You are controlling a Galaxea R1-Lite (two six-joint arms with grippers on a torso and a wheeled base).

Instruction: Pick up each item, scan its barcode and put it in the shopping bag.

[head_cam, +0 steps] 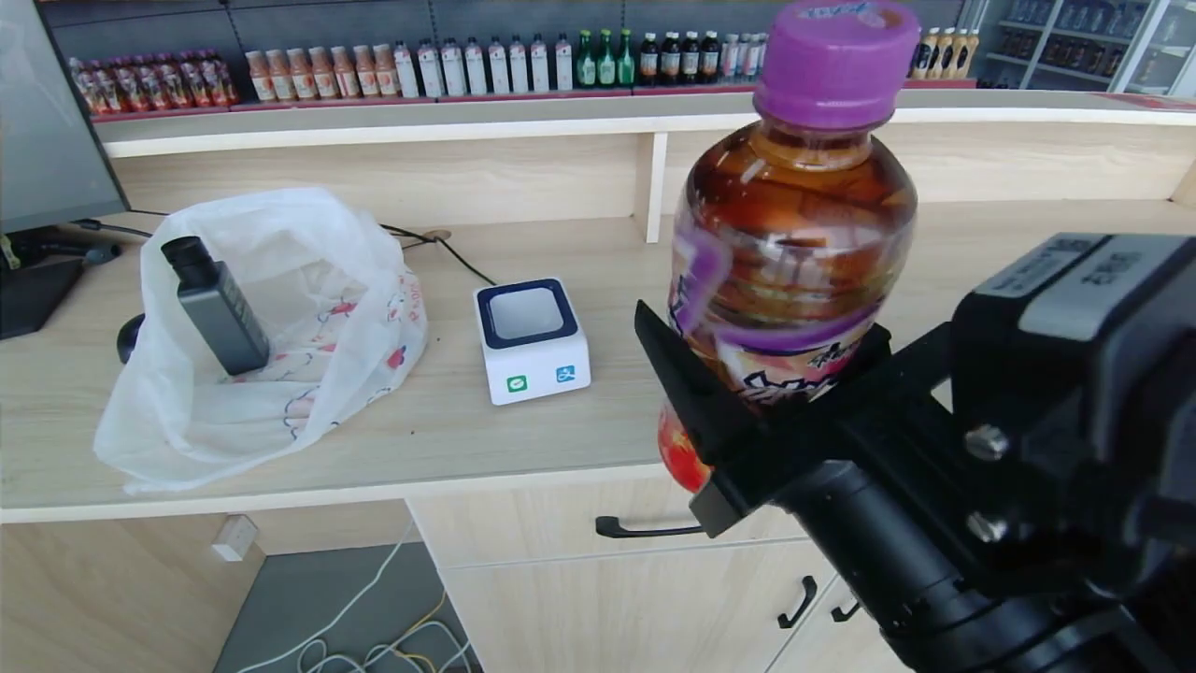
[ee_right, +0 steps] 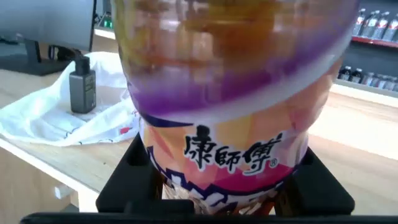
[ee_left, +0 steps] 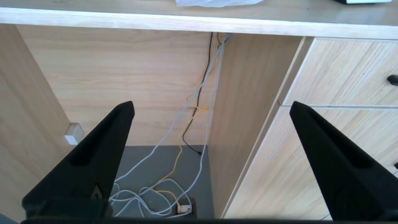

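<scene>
- My right gripper [head_cam: 775, 374] is clamped on the tea bottle [head_cam: 794, 234], one black finger on each side of the label. The bottle is upright, purple cap on top, held in the air to the right of the scanner [head_cam: 531, 338] and above the counter [head_cam: 561, 439].
- The hold sits around the middle of the bottle and the liquid is both above and below the fingers. I judge that a quick wrist turn could make it pivot or slide in the grip — the smooth label wrap would not help.
- In the right wrist view the label [ee_right: 230, 155] faces the camera, but I cannot find the barcode. If it lies under a finger or faces away from the scanner's window, the scan will fail.
- The shopping bag [head_cam: 280, 327] lies slumped on the counter to the left of the scanner, with a grey bottle [head_cam: 217, 308] leaning in its open mouth. Lowering the tea bottle there could knock the grey one over, or catch the loose plastic and drag the bag.
- The scanner is light-looking and its cable [head_cam: 448, 250] runs behind it — a low pass could nudge it.
- My left gripper [ee_left: 214, 168] is spread wide, holds nothing, and hangs below the counter edge, facing the cables [ee_left: 186, 155]. It is not placed to steady the bag.
</scene>
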